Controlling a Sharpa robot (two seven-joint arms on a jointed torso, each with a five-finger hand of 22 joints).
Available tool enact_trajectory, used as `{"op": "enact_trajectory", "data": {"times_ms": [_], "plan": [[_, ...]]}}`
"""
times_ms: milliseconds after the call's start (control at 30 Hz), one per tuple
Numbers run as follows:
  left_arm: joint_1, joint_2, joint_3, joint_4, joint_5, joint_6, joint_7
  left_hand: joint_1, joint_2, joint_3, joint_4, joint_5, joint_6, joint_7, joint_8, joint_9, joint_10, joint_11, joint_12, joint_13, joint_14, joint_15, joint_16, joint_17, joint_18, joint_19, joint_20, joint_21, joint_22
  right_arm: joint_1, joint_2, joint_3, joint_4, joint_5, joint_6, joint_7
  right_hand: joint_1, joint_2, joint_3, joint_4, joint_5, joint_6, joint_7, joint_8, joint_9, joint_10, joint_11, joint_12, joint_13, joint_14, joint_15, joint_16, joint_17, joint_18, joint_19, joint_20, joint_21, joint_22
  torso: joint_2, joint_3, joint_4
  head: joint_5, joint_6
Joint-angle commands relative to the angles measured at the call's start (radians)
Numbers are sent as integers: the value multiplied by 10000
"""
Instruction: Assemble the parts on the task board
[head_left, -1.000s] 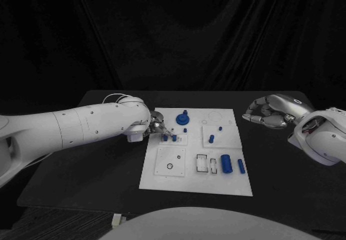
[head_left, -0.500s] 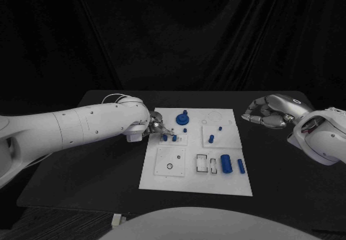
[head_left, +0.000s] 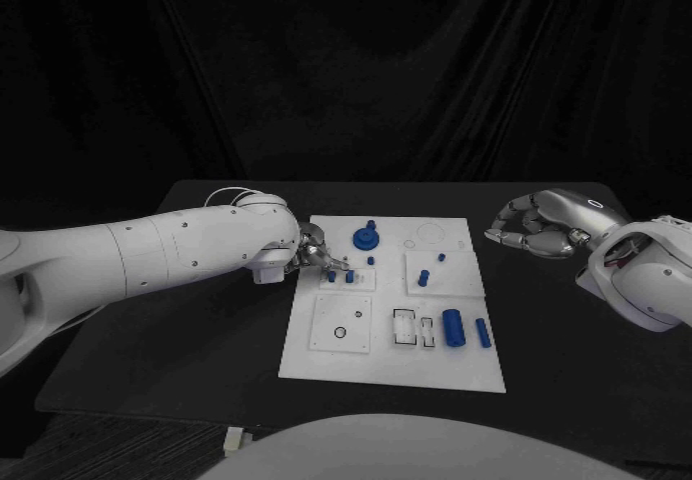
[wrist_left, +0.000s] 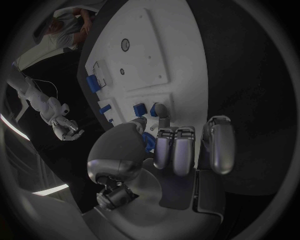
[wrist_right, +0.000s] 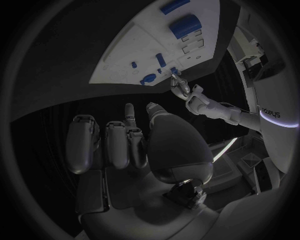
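Blue part (head_left: 330, 275) on the board (head_left: 368, 362) touches left hand (head_left: 316, 252) fingertips, grip unclear; right hand (head_left: 537, 226) curled empty, well apart.

The white rectangular task board (head_left: 392, 370) lies mid-table on the black table (head_left: 173, 330). The silver left hand (head_left: 312, 253) sits at the board's left edge, over two small blue pegs (head_left: 339, 275). The silver right hand (head_left: 534, 225) hangs right of the board, well apart.
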Motion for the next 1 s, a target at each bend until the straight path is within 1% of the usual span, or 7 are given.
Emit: {"op": "enact_trajectory", "data": {"times_ms": [33,167,333,600,800,900,1000], "plan": [[-76,-9,-42,1,23,236,-44,-82,51,-144,23,75,-129,9,78,100,1042,-48,-6,2626,1057,-56,25,2632,57,-9,-27,-33,1957,-27,2,7,-2,-22,38,-111,116,10,-32,-6,39,60,21,-12,-15,1081,52,25,2635,494,42,-28,-16,106,168,66,-41,1864,0,2,2,2,2],[-76,-4,-42,-5,23,205,34,-143,120,-223,19,200,-192,14,100,150,1042,-43,-6,2626,1057,-53,25,2632,59,-18,-24,-48,1953,-29,3,7,-3,-22,35,-109,116,10,-33,-5,39,59,22,-13,-16,1081,51,25,2635,496,42,-22,-2,109,162,66,-57,1860,2,0,1,-3,2],[-76,1,-42,-14,23,200,134,10,226,-327,-26,696,-375,43,-11,125,1042,-21,-6,2626,1057,-32,25,2632,66,-45,-9,-84,1944,-31,-3,7,2,-22,27,-107,116,11,-34,-2,41,58,22,-15,-18,1081,51,25,2635,495,41,-24,-8,109,163,66,-56,1860,4,1,4,-17,2],[-76,-44,-41,17,23,-103,348,191,286,-354,-48,1087,-400,61,-162,5,1042,-2,-6,2626,1057,-15,25,2632,65,-46,7,-81,1946,-35,-20,7,13,-22,6,-100,116,12,-35,0,42,56,23,-17,-19,1081,52,25,2635,496,41,-23,-6,109,162,66,-59,1859,-1,-3,-4,-21,2],[-30,-365,-36,330,21,-1486,1230,745,67,-405,-153,1769,-502,65,-129,83,1042,-2,-6,2626,1057,-16,25,2632,40,27,9,40,1982,-34,-80,7,49,-22,-42,-100,115,12,-37,3,41,52,24,-20,-22,1081,52,25,2635,496,41,-22,-4,111,159,66,-67,1857,-3,-2,-4,-75,2],[130,-552,-34,527,-296,-2303,1914,1091,-116,-525,-165,2078,-784,98,-49,241,1042,15,-6,2626,1057,-13,25,2632,14,99,4,159,2017,-34,-101,7,59,-22,-65,-103,112,10,-40,7,40,45,26,-25,-25,1081,52,25,2635,495,40,-24,-8,111,159,65,-68,1857,-2,-1,-4,-71,2],[343,-674,-33,651,-706,-3120,2808,1487,-208,-613,-185,2070,-1272,203,-79,346,1042,103,-6,2626,1057,44,25,2632,27,46,56,83,1990,-33,-112,7,61,-22,-84,-98,110,8,-45,12,39,33,28,-35,-31,1081,52,25,2635,497,40,-20,0,111,159,65,-67,1857,1,-2,0,-70,2]]}}
